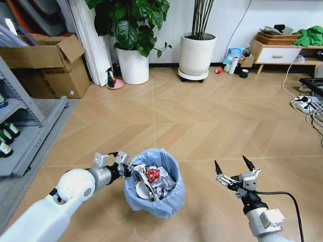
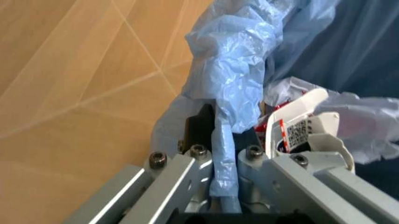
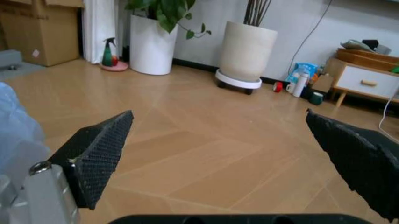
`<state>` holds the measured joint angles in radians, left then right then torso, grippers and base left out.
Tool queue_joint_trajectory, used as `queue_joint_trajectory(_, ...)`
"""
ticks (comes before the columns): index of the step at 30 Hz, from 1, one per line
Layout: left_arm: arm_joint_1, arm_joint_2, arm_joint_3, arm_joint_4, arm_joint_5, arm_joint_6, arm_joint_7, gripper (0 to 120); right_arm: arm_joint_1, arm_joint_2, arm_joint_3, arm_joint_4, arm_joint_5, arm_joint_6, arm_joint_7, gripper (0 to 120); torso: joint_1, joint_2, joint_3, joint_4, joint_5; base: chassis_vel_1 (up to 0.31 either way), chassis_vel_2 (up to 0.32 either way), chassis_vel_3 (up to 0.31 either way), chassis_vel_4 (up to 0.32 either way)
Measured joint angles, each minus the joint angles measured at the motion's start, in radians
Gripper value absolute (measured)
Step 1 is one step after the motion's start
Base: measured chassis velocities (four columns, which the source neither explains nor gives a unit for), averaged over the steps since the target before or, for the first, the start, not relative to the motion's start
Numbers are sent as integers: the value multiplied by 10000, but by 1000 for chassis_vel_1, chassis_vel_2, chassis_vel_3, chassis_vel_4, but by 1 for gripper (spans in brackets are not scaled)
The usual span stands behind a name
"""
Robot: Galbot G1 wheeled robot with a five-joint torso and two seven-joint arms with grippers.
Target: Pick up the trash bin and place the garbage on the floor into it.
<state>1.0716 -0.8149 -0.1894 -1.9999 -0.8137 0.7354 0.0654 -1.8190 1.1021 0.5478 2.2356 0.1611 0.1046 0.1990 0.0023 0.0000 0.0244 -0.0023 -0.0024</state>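
Head view: the trash bin (image 1: 154, 184) is held above the floor (image 1: 202, 116), its long axis tilted, its mouth facing up and slightly toward the camera. The garbage (image 1: 151, 181), white paper and a red scrap, lies inside. The left gripper (image 1: 122, 165) is clamped on the bag-covered rim at the bin's left. The right gripper (image 1: 234, 166) hovers beside the bin, its 2 fingers spread wide, holding nothing.

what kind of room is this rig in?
Likely a mock living room inside a lab or storeroom: herringbone wood floor, potted plants in white pots, a low wooden sideboard, plus cardboard boxes and metal shelving.
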Motion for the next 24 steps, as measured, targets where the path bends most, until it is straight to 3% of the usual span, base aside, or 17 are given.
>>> queue_joint_trajectory(9, -68, 7, 2, 90, -4, 0, 4, 0, 122, -21, -63, -136, 76, 59, -6, 100, 0, 1, 0, -4, 5, 121, -89, -140, 77)
queue_joint_trajectory(24, -108, 93, 27, 125, -75, 0, 7, 0, 99, -48, -68, -155, 256, -8, 62, 100, 2, 0, 1, -2, 5, 2, -5, -2, 3)
